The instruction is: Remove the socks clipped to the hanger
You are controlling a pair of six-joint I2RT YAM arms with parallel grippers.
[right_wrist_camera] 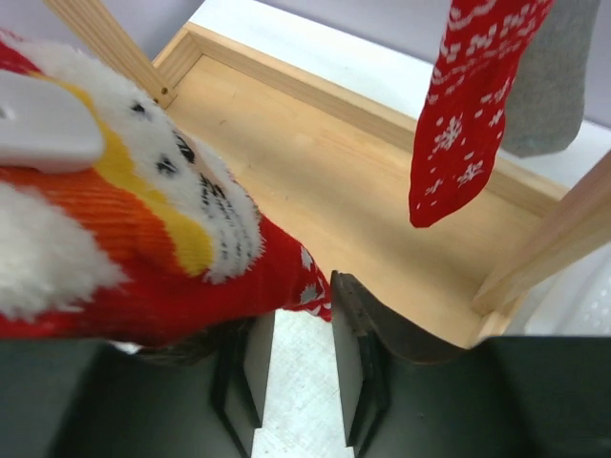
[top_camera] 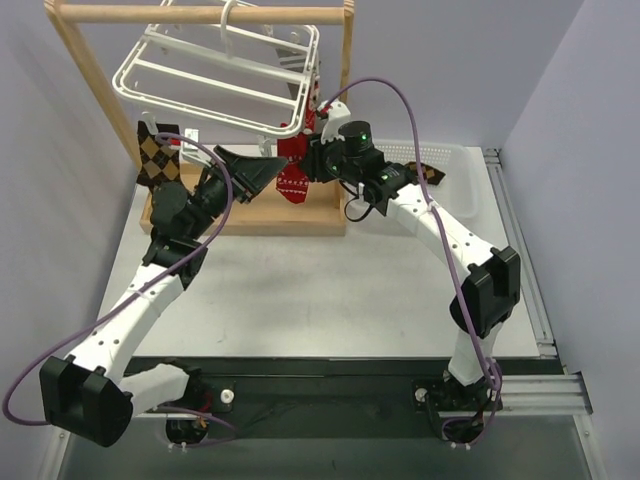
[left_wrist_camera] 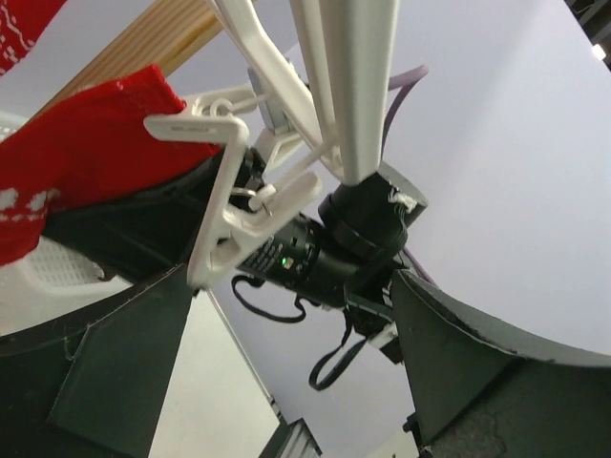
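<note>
On your far left an argyle sock [top_camera: 152, 158] hangs beside the left post of the wooden rack [top_camera: 200, 14], under the left corner of the tilted hanger [left_wrist_camera: 346, 86]. Just right of it is your left gripper [top_camera: 264, 176], jaws spread wide and gripping nothing. In its wrist view the two fingers [left_wrist_camera: 115, 372] stand well apart, with a white clip [left_wrist_camera: 224, 205] and a hanger bar in the gap between them. A red sock [left_wrist_camera: 95, 143] lies right against that clip's upper arm, above the left finger and not touching it. Next comes your right gripper [right_wrist_camera: 304, 329], reaching into the same red cluster from the right. Its jaws are drawn close, with only a narrow slit of table showing between them. A patterned red sock [right_wrist_camera: 143, 239], with white, yellow and orange on it, drapes over the left finger and its toe ends right at that slit. Whether the tips actually pinch it you cannot tell. Further right a snowflake sock [right_wrist_camera: 468, 114] hangs free over the wooden base [right_wrist_camera: 315, 162] with a grey sock [right_wrist_camera: 549, 86] behind it, both well apart from the fingers. On the far right a second argyle sock [top_camera: 430, 172] lies in the white basket [top_camera: 458, 158].
</note>
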